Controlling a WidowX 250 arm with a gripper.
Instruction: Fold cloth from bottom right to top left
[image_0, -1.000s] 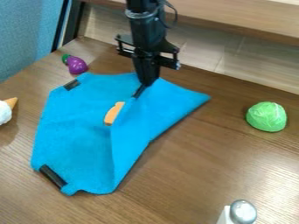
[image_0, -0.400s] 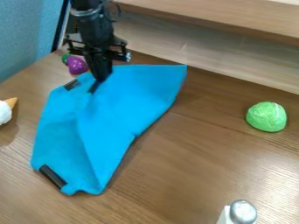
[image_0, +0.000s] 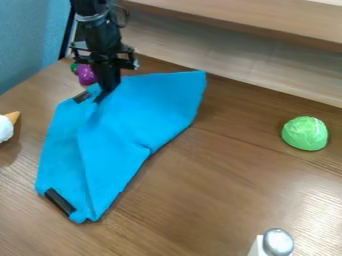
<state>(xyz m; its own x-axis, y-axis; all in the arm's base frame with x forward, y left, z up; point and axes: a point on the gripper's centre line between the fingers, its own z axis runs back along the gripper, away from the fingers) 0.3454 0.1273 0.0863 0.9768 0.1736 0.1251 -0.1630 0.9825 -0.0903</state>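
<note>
My gripper (image_0: 100, 99) hangs over the upper left part of the blue cloth (image_0: 130, 125), shut on an edge of the fabric near the cloth's top-left dark strip. The held layer lies folded across the rest of the cloth, with a crease running down to the lower corner. A wide flap stretches to the upper right of the gripper. Dark strips mark the cloth's top-left and bottom-left corners.
Behind the gripper is a purple toy vegetable (image_0: 86, 74) with a green top. A toy ice cream cone (image_0: 7, 126) lies at the left edge, a green toy cabbage (image_0: 304, 133) at right, a silver-capped shaker (image_0: 277, 242) at bottom right. A wooden ledge borders the back.
The gripper has moved left with the cloth edge, drawing the fabric over the orange piece that showed earlier. The cloth's right side has shifted left, and its upper right corner too.
</note>
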